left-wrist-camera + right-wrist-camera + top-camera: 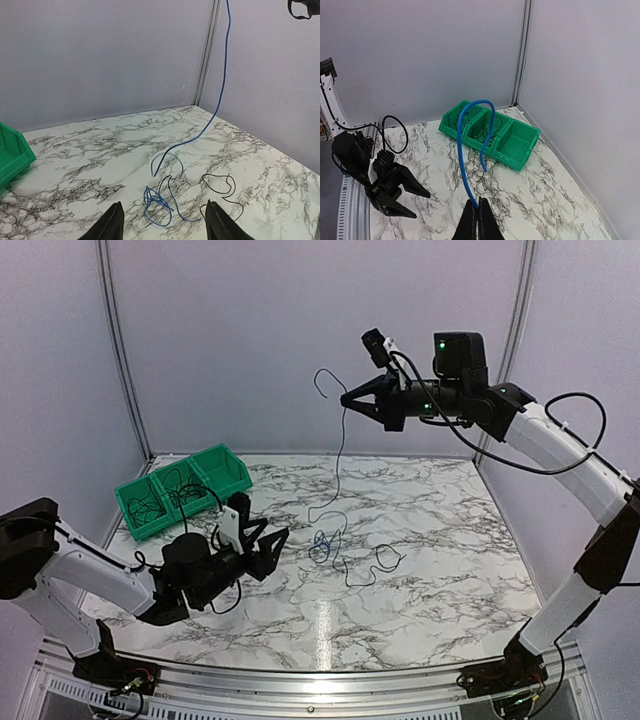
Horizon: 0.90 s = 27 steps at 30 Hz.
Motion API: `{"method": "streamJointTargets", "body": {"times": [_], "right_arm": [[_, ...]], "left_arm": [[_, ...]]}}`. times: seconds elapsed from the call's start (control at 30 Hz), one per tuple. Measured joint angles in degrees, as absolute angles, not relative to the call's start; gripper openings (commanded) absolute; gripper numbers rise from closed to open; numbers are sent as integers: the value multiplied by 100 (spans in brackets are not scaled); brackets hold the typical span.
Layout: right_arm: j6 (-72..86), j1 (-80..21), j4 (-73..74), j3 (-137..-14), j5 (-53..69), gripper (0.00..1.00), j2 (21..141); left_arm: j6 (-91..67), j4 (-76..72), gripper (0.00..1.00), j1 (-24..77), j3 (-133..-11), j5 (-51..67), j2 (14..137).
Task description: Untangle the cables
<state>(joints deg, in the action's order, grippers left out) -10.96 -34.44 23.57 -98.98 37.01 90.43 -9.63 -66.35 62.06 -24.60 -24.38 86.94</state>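
Closest in the left wrist view, the left gripper (165, 226) is hovering low over the bench (90, 150). Its jaws are standing well apart and gripping nothing.

Just ahead of them the cables (322, 543) are lying near the middle of the marble-patterned bench. A small blue tangle (157, 202) is sitting right in front of the jaws. A thin black cable (220, 182) is looping loosely beside it, on the side of the right arm.

From this heap a long blue cable (460, 145) is rising steeply off the bench and hanging in the air. Whether it is joined to the blue tangle is not clear, since the strands are crossing there.

The right gripper (343, 398) is holding this long cable high above the far half of the bench. Its jaws are pressing fully together on the cable, a little short of its end. The free end is arching up over the jaws and curling back down.

Further out, a green bin (520, 159) with three compartments is sitting at the far left corner of the bench, well apart from the heap. Black strands (150, 505) are lying coiled in two of its compartments, the two farther from the back wall.

Thicker black leads are running along both arms, and pale walls are enclosing the bench on three sides.
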Motion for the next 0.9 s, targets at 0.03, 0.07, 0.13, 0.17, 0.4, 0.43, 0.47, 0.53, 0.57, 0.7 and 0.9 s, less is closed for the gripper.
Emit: {"method": "streamJointTargets", "body": {"times": [0.03,0.07,0.13,0.17,0.4,0.43,0.47,0.53,0.57,0.7,0.9], "right_arm": [[-1096,-3483,2362,-9898,3701,0,9048],[-1098,-3524,2359,-9898,3699,0,9052],[-1096,-3599,2362,-9898,3699,0,9056],[-1096,-3634,2362,-9898,3699,0,9056],[-1094,-3837,2362,-9898,3699,0,9076],[-1094,-3861,2362,-9898,3699,0,9083],[-1094,-3874,2362,-9898,3701,0,9096],[-1092,-3898,2359,-9898,3701,0,9109],[-1092,-3900,2362,-9898,3701,0,9118],[-1092,-3903,2359,-9896,3701,0,9129],[-1081,-3903,2353,-9878,3704,0,9131]], "left_arm": [[-847,-6530,59,6215,-2630,-2408,8705],[-733,-6429,59,6219,-2821,-2392,8735],[-523,-6252,61,6222,-3208,-2349,8862],[-445,-6178,62,6222,-3391,-2338,8952],[45,-5664,63,6222,-4281,-2290,9662],[89,-5583,63,6222,-4388,-2279,9762],[134,-5513,62,6222,-4480,-2270,9852],[204,-5411,60,6222,-4609,-2241,9974],[231,-5378,58,6222,-4654,-2226,10007],[305,-5328,48,6222,-4821,-2193,10071],[370,-5306,31,6178,-5000,-2237,10108]]}}
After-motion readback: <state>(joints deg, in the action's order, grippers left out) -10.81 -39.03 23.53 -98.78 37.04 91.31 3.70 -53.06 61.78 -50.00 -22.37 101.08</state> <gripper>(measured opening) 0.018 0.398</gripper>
